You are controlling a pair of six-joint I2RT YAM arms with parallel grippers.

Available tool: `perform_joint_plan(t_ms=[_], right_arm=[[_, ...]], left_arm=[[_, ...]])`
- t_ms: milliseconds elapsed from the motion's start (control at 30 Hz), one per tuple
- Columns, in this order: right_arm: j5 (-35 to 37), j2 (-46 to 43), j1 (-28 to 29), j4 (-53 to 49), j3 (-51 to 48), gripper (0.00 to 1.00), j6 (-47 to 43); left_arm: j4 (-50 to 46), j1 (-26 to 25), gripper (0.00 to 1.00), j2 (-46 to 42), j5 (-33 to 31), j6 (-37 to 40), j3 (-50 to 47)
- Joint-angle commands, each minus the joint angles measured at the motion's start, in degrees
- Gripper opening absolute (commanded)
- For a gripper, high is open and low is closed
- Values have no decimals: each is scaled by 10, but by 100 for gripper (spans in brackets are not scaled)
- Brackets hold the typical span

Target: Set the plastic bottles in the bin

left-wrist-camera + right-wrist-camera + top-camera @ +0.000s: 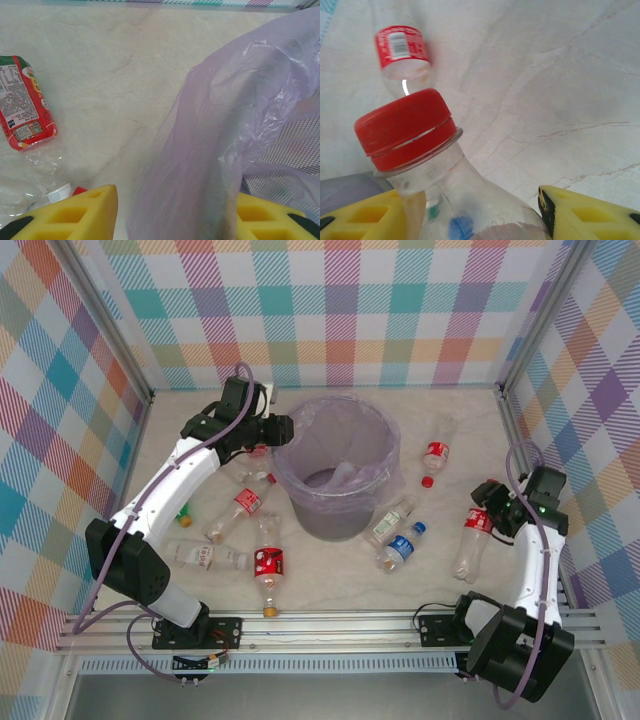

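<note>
Lavender-lined bin (338, 480) sits mid-counter (330, 585), bottles scattered around it. Left end effector (172, 210) is part open around the bag's rim at the bin's left side. Right end effector (470, 220) straddles a red-capped bottle (445, 175); can't tell whether it's gripping.

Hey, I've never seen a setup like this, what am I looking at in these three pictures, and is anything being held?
Two white robot arms are bolted to a table's near edge. One picture is from overhead; the other two come from cameras on the wrists, showing their yellow fingers. In the middle stands the bin, lined with a lavender bag. Small plastic bottles lie scattered around it. The left gripper sits at the bin's rim, with bag plastic between its fingers. The right gripper straddles a red-capped bottle, its fingers on either side; whether they grip it yet is unclear.
</note>
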Motion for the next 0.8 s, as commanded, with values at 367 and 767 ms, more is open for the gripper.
perform_joint_plan(t_ms=[367,767], right_arm=[[-72,-29,79,-118,223,57,-10],[-26,58,276,-64,462,52,26]], left_arm=[[-38,-5,46,4,-16,-2,-15],[-31,-5,46,14,-3,-5,-14]])
